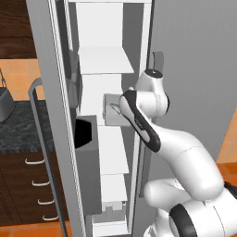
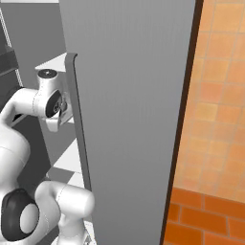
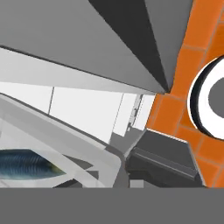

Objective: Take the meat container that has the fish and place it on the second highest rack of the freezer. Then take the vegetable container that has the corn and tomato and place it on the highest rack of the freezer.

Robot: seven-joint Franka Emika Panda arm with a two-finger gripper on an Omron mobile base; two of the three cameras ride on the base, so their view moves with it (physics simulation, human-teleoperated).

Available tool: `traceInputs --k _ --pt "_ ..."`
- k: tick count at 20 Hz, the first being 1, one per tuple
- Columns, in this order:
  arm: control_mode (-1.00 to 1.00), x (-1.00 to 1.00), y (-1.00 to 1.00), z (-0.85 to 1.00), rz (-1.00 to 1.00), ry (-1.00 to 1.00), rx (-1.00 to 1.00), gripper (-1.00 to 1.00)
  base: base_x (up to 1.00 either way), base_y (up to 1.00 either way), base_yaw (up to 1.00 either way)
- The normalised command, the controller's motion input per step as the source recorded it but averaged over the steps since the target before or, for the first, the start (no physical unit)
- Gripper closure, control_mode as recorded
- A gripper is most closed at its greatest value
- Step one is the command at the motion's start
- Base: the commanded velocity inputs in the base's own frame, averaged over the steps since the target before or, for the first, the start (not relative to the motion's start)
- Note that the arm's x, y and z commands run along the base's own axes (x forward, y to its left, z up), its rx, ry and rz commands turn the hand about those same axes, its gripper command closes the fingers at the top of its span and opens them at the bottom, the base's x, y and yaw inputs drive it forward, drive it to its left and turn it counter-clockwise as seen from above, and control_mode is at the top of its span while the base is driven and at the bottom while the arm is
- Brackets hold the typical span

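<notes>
1. We see the freezer (image 1: pixel 99 60) standing open, its white shelves stacked one above another between white inner walls.
2. The meat container (image 1: pixel 112 111) sits at the level of the second shelf from the top we can see, partly hidden behind our arm's wrist.
3. In the hand view the meat container (image 3: pixel 65 144) fills the lower left, with the fish (image 3: pixel 28 165) lying inside it, dark blue-grey with a yellowish tip.
4. Our end effector is pressed nearly together; its fingers show on either side of the container's wall, and the container lies right up against the hand, so we take it to be pinching the container's wall, though the contact itself is hidden.
5. The open freezer door (image 1: pixel 53 115) stands to the left of the shelves, carrying a long grey bar handle (image 1: pixel 39 139) and dark door bins (image 1: pixel 88 139).
6. The neighbouring closed grey door (image 2: pixel 134 119) rises just right of the arm and blocks most of the right base view of the shelves.
7. Left of the freezer, a dark speckled counter (image 1: pixel 23 129) lies above wood drawers (image 1: pixel 23 194), with a grey pot (image 1: pixel 5 104) at its edge.
8. Orange tile floor (image 3: pixel 183 74) shows below.
</notes>
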Motion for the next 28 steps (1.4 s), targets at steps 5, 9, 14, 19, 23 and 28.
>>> traceInputs --k 5,9,14,19,23,28 --pt "-1.0 0.39 0.06 -0.35 0.0 0.0 0.0 1.0 0.0 0.0 0.0" --pt "-1.0 0.48 0.16 -0.2 0.0 -0.05 0.0 1.0 0.0 0.0 0.0" --pt "-1.0 0.74 0.12 -0.15 -0.01 0.0 -0.01 1.0 0.0 0.0 0.0" --pt "-1.0 0.63 0.0 -0.16 -0.01 0.02 -0.02 1.0 0.0 0.0 0.0" --pt "-1.0 0.16 0.0 -0.46 0.0 0.09 -0.08 1.0 0.0 0.0 0.0" --pt "-1.0 0.23 0.03 -0.32 0.0 0.03 -0.07 1.0 0.0 0.0 0.0"
